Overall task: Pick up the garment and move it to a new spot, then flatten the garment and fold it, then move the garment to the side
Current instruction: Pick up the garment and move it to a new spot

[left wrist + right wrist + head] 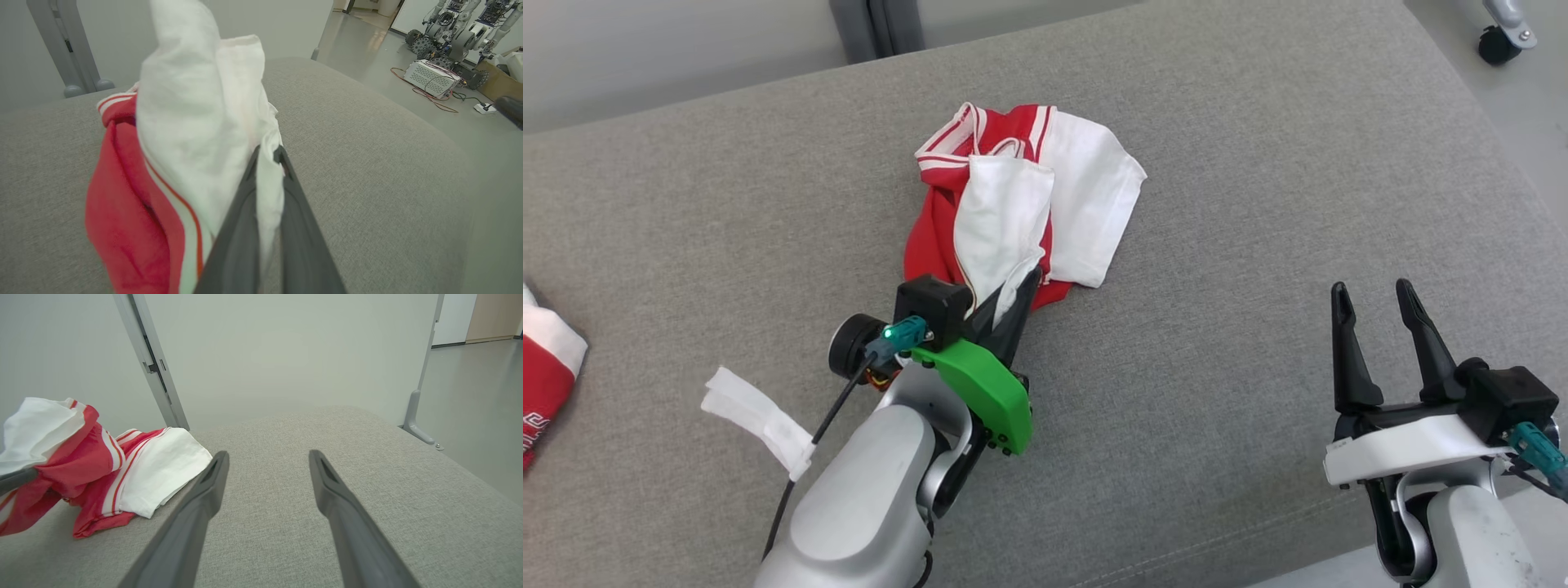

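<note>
The garment (1013, 204) is a red and white shirt with striped trim, crumpled on the grey cushion (1258, 204). My left gripper (1023, 287) is shut on a white fold at its near edge. In the left wrist view the white cloth (196, 122) rises between my two dark fingers (241, 228), with red fabric hanging to the left. My right gripper (1376, 296) stands open at the lower right, well apart from the garment (155, 469), with nothing between its fingers (204, 498).
Another red and white cloth (543, 367) lies at the cushion's left edge. A white tag (760, 420) hangs from my left arm. Beyond the cushion's right edge the floor holds a caster (1499, 45), and cables and other robots (449, 36) stand further off.
</note>
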